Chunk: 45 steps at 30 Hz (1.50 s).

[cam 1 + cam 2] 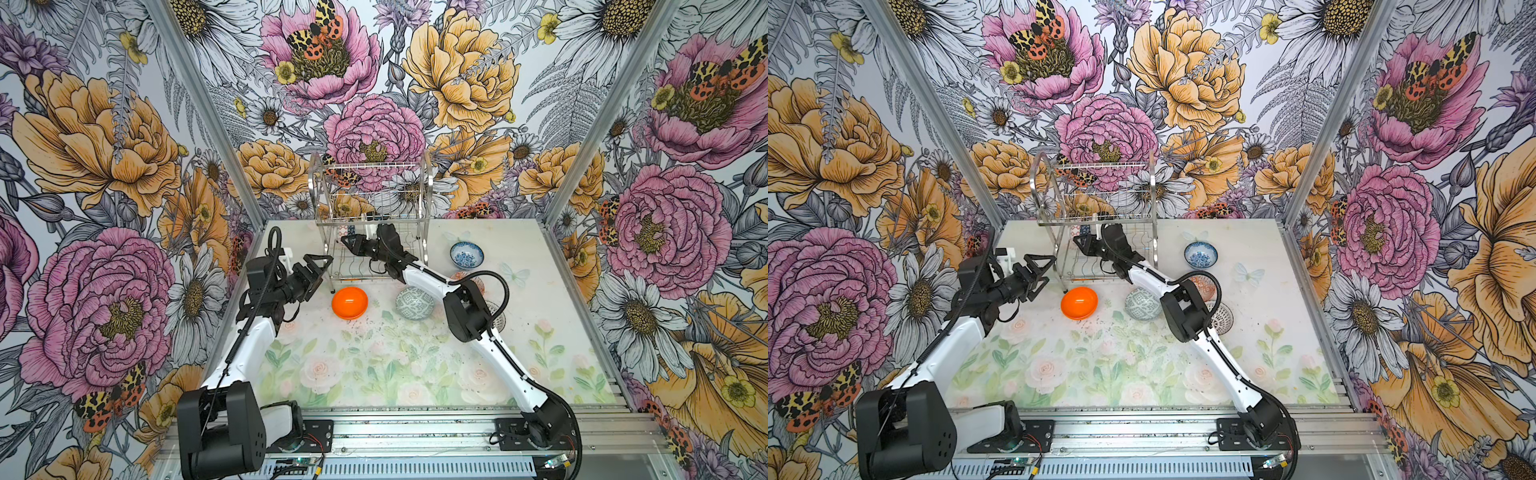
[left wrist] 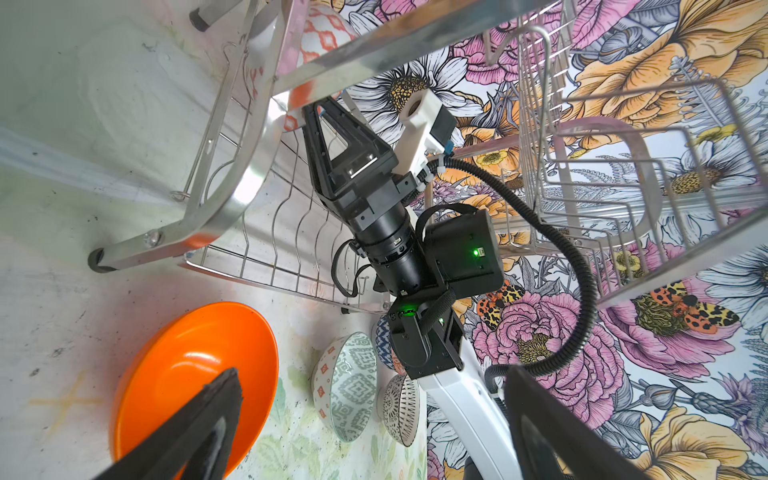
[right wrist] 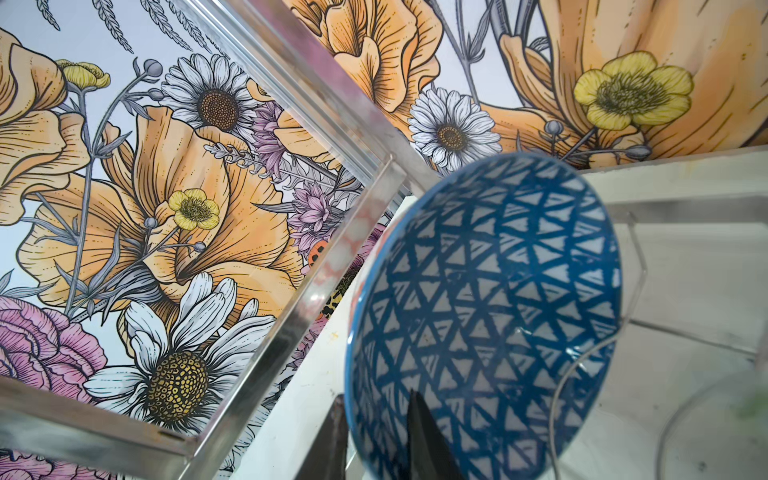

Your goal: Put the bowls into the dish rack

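Floral table holds five loose bowls and one two-tier wire dish rack, on whose lower shelf the right wrist view alone plainly shows a navy-white triangle-patterned bowl standing on edge, right gripper astride its rim, whether gripping I cannot tell, left gripper spread wide.

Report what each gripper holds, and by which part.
Left gripper: open, nothing held. Right gripper straddles the rim of the navy-white zigzag bowl, one finger inside and one outside; whether it grips cannot be told.
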### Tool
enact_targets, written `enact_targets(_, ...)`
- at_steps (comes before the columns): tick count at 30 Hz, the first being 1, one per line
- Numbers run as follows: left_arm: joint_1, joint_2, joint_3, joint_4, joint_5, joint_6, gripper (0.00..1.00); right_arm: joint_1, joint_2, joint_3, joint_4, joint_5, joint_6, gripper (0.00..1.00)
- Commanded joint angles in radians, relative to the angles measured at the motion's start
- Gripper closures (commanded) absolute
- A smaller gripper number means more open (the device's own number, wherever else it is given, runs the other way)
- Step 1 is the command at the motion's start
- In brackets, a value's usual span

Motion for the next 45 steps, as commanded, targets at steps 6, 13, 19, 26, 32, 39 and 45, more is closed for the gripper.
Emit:
enact_targets(6,0.016,-0.029,-0.016,0.021,0.025,-0.01,0.01,0.026,-0.148,-0.063,0.041,-0.046,-0.014,0.7)
enact_targets(13,0.021,-0.036,-0.02,0.021,0.024,-0.01,0.01,0.026,-0.236,-0.227,0.11,-0.011,-0.011,0.59)
enact_targets(19,0.025,-0.031,-0.025,0.021,0.025,-0.014,0.01,0.026,-0.301,-0.353,0.167,-0.005,-0.007,0.46)
enact_targets(26,0.026,-0.017,-0.039,0.022,0.033,-0.021,0.01,0.029,-0.387,-0.493,0.228,0.007,-0.007,0.3)
enact_targets(32,0.027,-0.022,-0.043,0.021,0.029,-0.016,0.01,0.034,-0.461,-0.603,0.261,0.019,-0.01,0.21)
enact_targets(39,0.016,-0.024,-0.042,-0.045,-0.01,0.023,0.01,0.044,-0.564,-0.755,0.294,0.032,-0.019,0.04)
enact_targets(45,-0.061,-0.05,0.009,-0.245,-0.102,0.135,0.01,0.059,-0.652,-0.875,0.297,0.039,-0.037,0.01)
